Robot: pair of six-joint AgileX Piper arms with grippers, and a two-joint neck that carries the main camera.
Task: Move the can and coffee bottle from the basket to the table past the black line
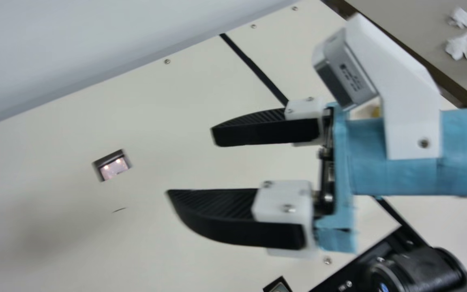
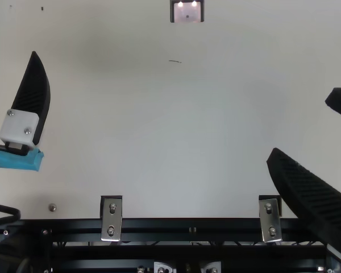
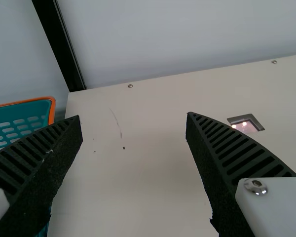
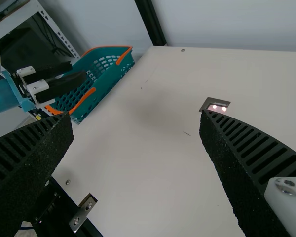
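Jaws parted wide and gripping nothing, the right gripper (image 1: 191,162) hangs over the desk (image 2: 159,125) in the main view, its forearm above the black line (image 1: 253,67). The left gripper (image 3: 133,116), also well open and holding nothing, hovers by the teal basket (image 4: 108,84), which stands beside the desk's left end. Where the can and coffee bottle are cannot be told for certain; a yellow patch (image 1: 375,111) beyond the line, half hidden by the right arm, may belong to one of them (or to neither).

If goods remain in the basket, the left jaws should likely come down over the orange rim (image 4: 91,95) from above, close around a body at its middle and lift straight up before swinging inward, for the right arm to carry past the line. The right jaws should keep clear of the yellow patch, lest they tip whatever it is.

Farther out, a metal recess (image 2: 187,12) is set in the desk, a black rail (image 2: 187,226) with brackets runs along the near edge, and a pale wall (image 3: 177,34) backs the far side, limiting reach.
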